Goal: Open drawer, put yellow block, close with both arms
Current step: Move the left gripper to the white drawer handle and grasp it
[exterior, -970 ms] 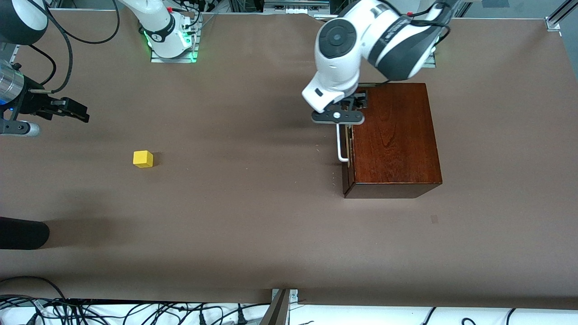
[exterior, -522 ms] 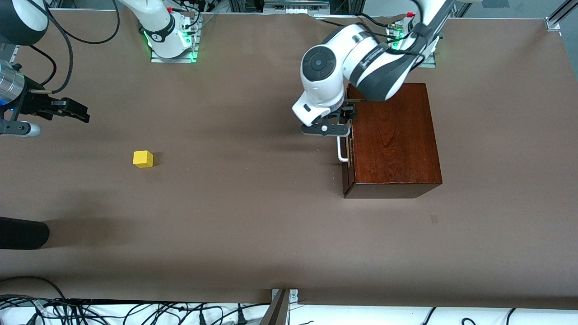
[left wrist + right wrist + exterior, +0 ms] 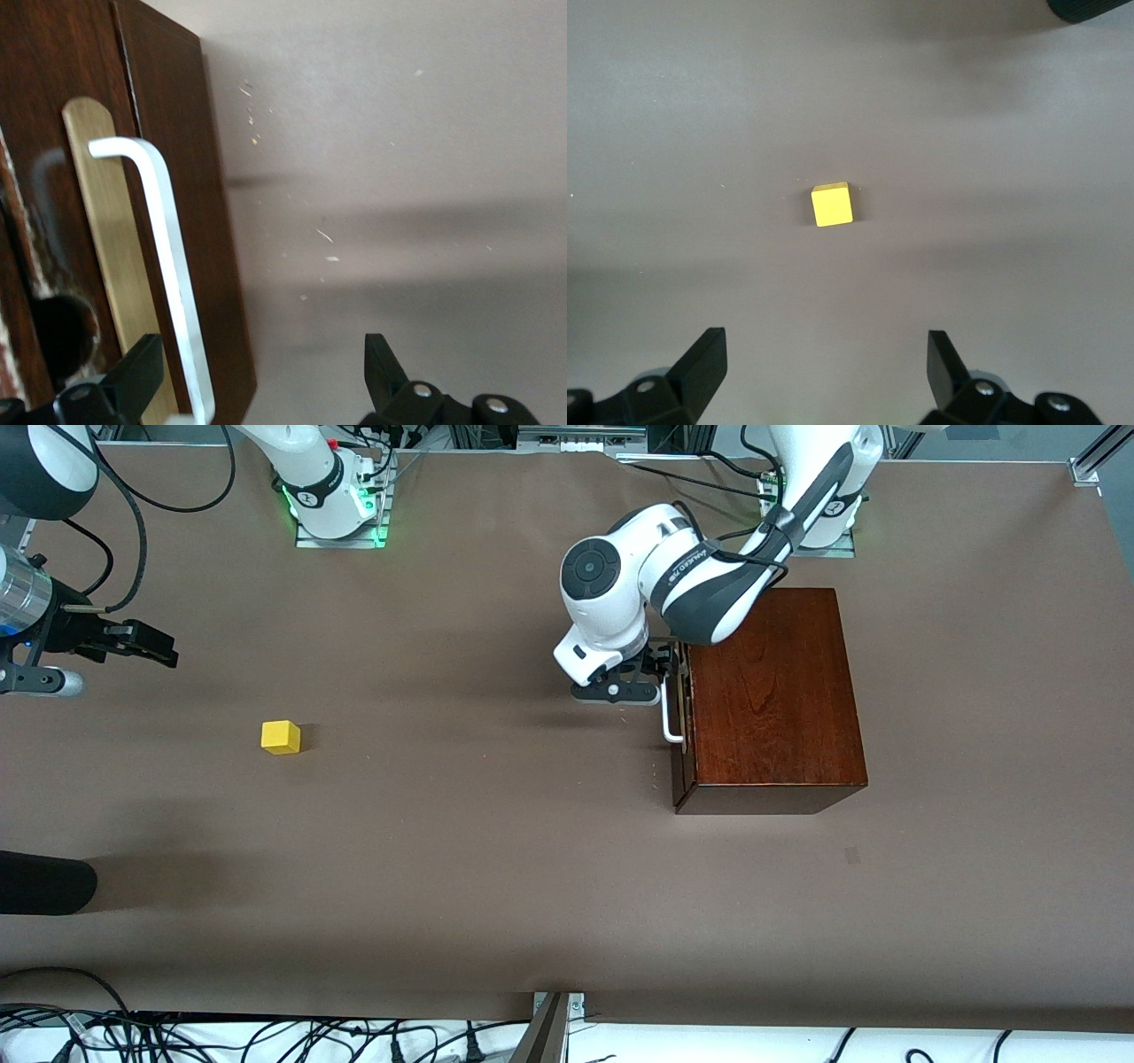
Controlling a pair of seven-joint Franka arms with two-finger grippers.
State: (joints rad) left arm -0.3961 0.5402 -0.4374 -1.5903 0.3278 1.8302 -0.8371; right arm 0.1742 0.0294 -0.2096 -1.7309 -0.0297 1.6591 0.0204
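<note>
Brown table (image 3: 496, 850); drawer (image 3: 680, 717) handle (image 3: 168, 257) partly arm-hidden.

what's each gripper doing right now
Left gripper: open, fingers straddling the drawer's white bar handle, not yet closed.
Right gripper: open, empty, above the yellow block.

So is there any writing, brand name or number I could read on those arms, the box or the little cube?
Left arm: a small dark marking on its white forearm, too small and blurred to read.
Right arm: no readable text shows.
Wooden box: plain, no label.
White bar handle on the drawer front: no marking.
Yellow block: plain faces, nothing written.
Brown table cover: nothing written.
</note>
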